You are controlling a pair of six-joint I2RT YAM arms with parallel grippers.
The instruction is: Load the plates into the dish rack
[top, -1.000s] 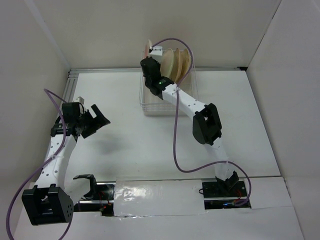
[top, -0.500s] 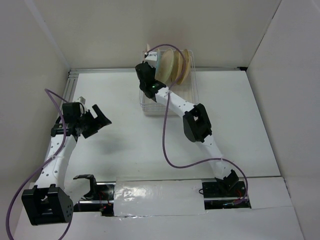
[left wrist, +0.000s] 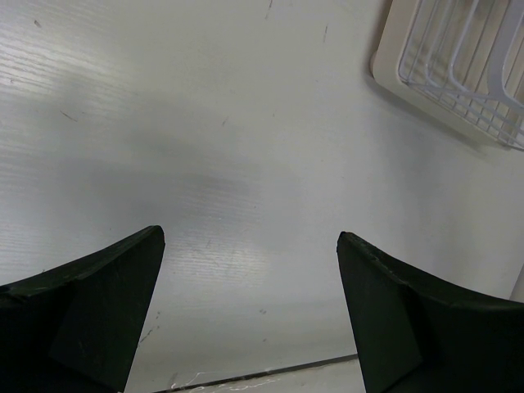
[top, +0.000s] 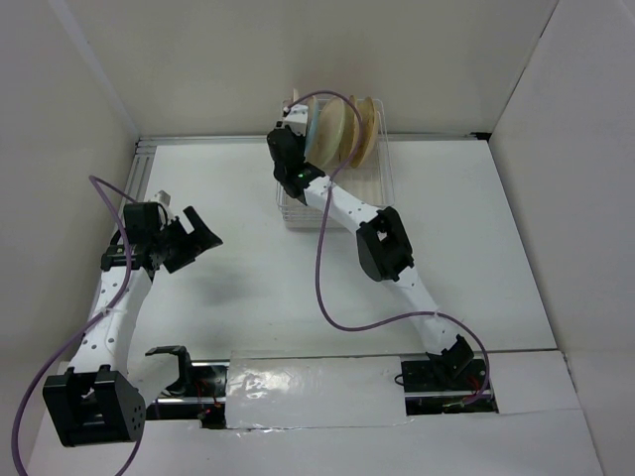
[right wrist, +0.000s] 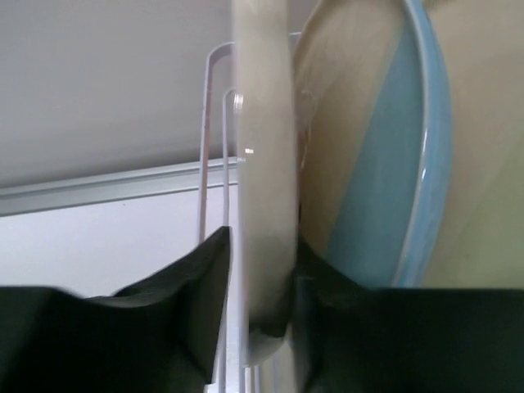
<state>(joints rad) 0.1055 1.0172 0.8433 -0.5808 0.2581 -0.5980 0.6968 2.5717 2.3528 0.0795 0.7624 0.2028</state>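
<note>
Entry: cream plate [right wrist: 262, 123], on edge at the dish rack's [top: 372, 188] end beside the blue plate [right wrist: 393, 164]; my right gripper [right wrist: 264, 246] narrowly straddles its rim, whether gripping or slack I cannot tell; hazard: snagging on withdrawal, toppling it.

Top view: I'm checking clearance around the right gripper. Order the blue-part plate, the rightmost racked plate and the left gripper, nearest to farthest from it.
1. Blue-part plate, just right of the right gripper, standing in the dish rack.
2. Rightmost plate, at the right end of the row.
3. Left gripper, far off toward the near left.
</note>
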